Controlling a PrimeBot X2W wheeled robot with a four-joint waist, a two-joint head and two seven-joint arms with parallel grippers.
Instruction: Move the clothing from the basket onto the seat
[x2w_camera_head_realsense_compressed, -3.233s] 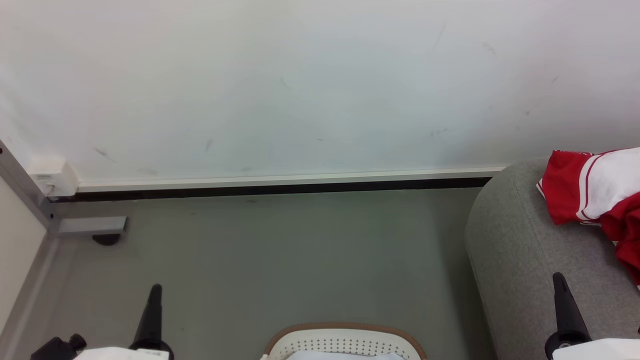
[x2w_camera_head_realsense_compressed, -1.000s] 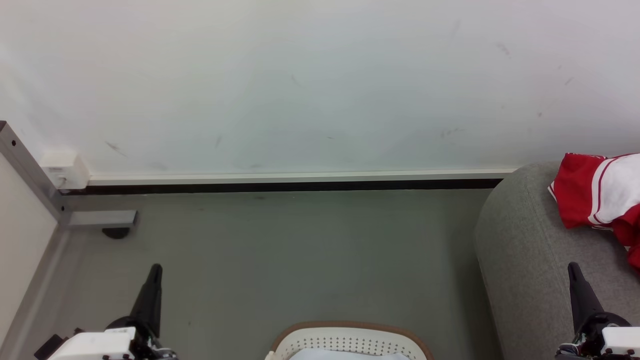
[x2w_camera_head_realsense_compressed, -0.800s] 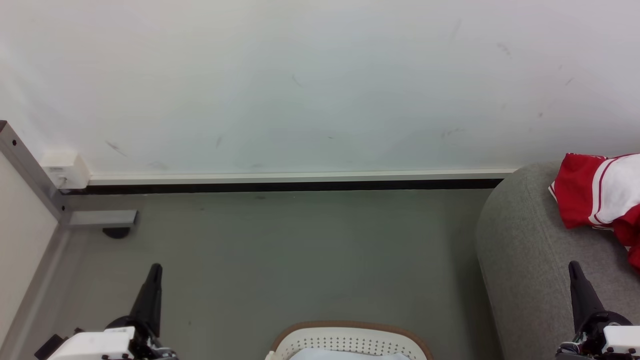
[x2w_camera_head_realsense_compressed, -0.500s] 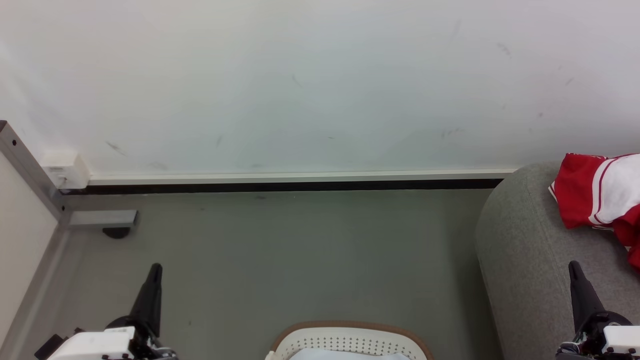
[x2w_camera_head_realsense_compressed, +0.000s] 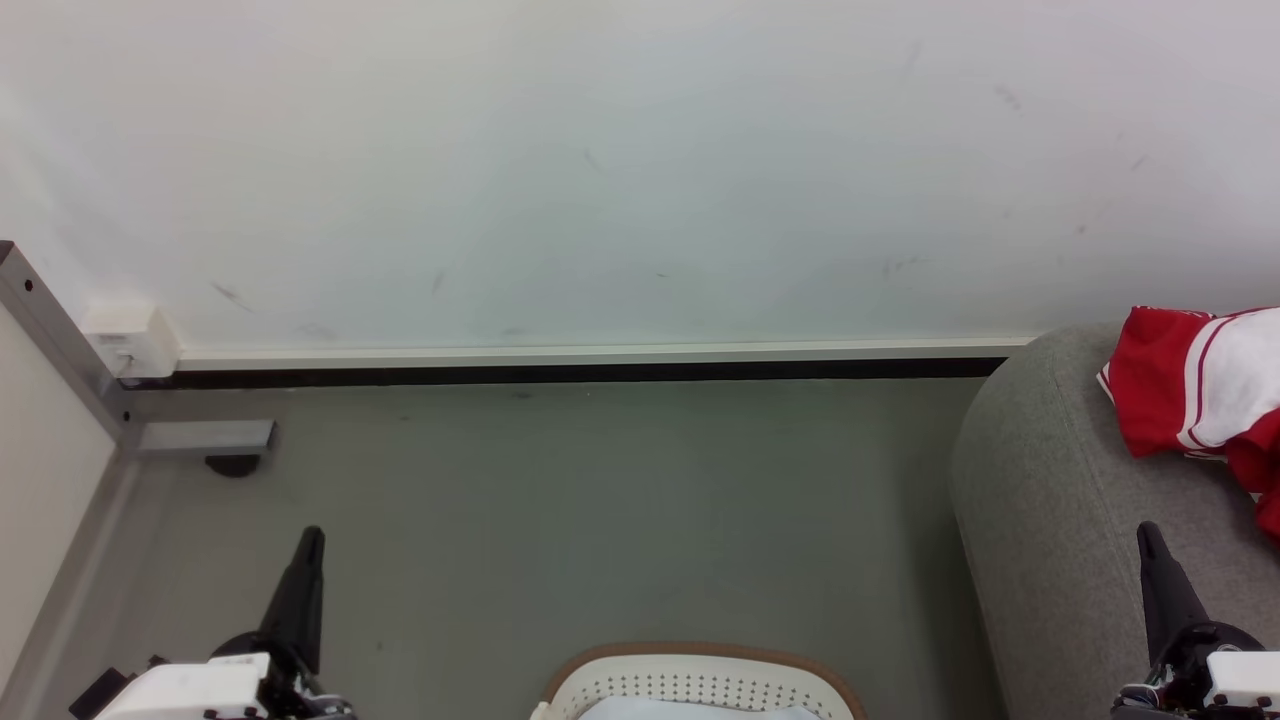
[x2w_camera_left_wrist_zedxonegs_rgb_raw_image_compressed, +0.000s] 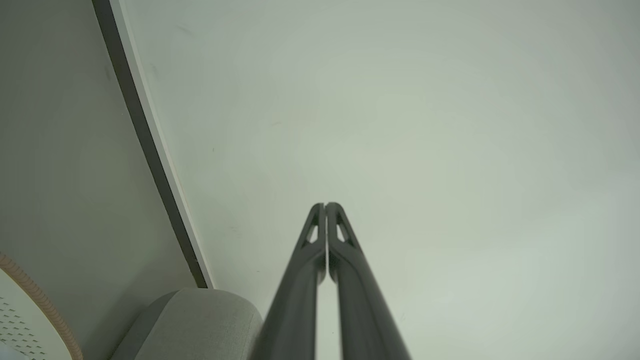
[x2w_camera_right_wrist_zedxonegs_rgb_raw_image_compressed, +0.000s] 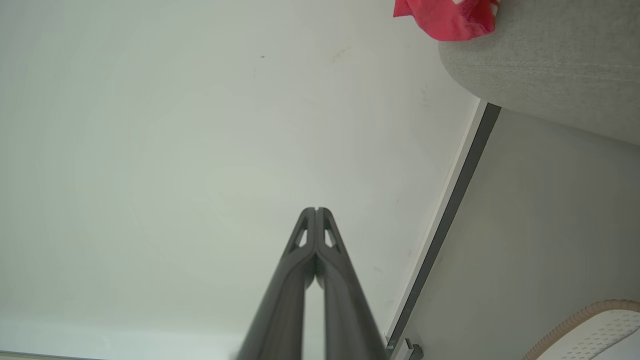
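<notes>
**Checking the basket before another reach**

Both tools sit low. The left tool (x2w_camera_head_realsense_compressed: 310, 545) and right tool (x2w_camera_head_realsense_compressed: 1148, 535) each have their fingers pressed together tip to tip and grip nothing. Red-and-white clothing (x2w_camera_head_realsense_compressed: 1190, 390) lies on the seat (x2w_camera_head_realsense_compressed: 1040, 520) at the right, in from its rounded end. The basket (x2w_camera_head_realsense_compressed: 700, 655) shows its far rim at the bottom middle, between the tools; I cannot tell whether any garment is left inside.

The sound move, I judge, is to tilt down until the basket's inside is seen. Then spread the fingers before descending and pinch a thick fold, not a hem. Lift clear of the rim and let go well onto the seat, so nothing slides off its curve.

The floor (x2w_camera_head_realsense_compressed: 600, 500) is plain grey-green, and the basket stands on it near the seat's end. A scuffed white wall (x2w_camera_head_realsense_compressed: 640, 170) closes the back, edged by a dark skirting strip (x2w_camera_head_realsense_compressed: 580, 372). A grey metal leg (x2w_camera_head_realsense_compressed: 200, 437) and a small white box (x2w_camera_head_realsense_compressed: 130, 340) stand in the left corner.
</notes>
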